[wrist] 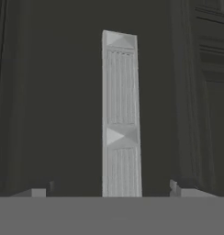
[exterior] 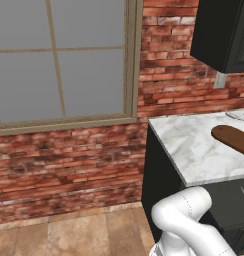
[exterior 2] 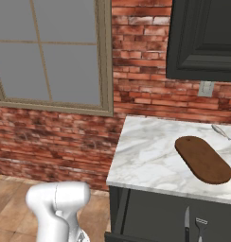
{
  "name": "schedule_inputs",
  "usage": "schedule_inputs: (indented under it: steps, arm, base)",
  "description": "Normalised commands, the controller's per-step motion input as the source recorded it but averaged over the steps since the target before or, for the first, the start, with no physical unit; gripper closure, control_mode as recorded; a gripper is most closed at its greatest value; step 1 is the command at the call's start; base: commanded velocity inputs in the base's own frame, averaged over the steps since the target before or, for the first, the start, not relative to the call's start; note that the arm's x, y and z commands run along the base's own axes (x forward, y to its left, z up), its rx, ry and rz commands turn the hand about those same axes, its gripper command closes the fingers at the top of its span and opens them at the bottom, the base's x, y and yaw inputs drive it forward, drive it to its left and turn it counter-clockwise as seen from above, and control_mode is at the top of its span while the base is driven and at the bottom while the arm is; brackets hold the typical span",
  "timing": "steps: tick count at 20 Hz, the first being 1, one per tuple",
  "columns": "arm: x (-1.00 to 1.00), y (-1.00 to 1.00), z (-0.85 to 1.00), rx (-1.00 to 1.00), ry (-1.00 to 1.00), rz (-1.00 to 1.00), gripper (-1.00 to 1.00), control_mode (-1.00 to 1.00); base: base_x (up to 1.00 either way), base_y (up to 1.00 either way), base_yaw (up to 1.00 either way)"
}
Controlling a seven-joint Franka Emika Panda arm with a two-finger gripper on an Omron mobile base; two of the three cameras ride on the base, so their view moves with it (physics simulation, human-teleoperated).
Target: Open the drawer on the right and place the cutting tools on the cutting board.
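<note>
While my fingers [wrist: 109,190], spread apart, face the handle [wrist: 120,119], the drawer looks open, a knife [exterior 2: 186,222] inside; the board [exterior 2: 203,159] on the surface [exterior 2: 146,156] awaits tools.

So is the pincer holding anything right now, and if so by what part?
Nothing is held. The pincer is open, its fingertips spread either side of a pale ribbed drawer handle straight ahead, not yet closed on it.
</note>
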Motion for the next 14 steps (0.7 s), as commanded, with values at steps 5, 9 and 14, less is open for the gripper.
schedule_inputs:
  steps: [5, 9, 14]
  arm:
    - [-0.43, 0.0, 0.0, -0.07, -0.04, 0.0, -1.0, -1.0]
    - [-0.46, 0.0, 0.0, -0.05, -0.01, 0.01, -1.0, -1.0]
    - [-0.41, 0.0, 0.0, -0.06, 0.0, 0.01, -1.0, -1.0]
  base:
    - [0.0, 0.0, 0.0]
    - [0.0, 0.0, 0.0]
    - [0.0, 0.0, 0.0]
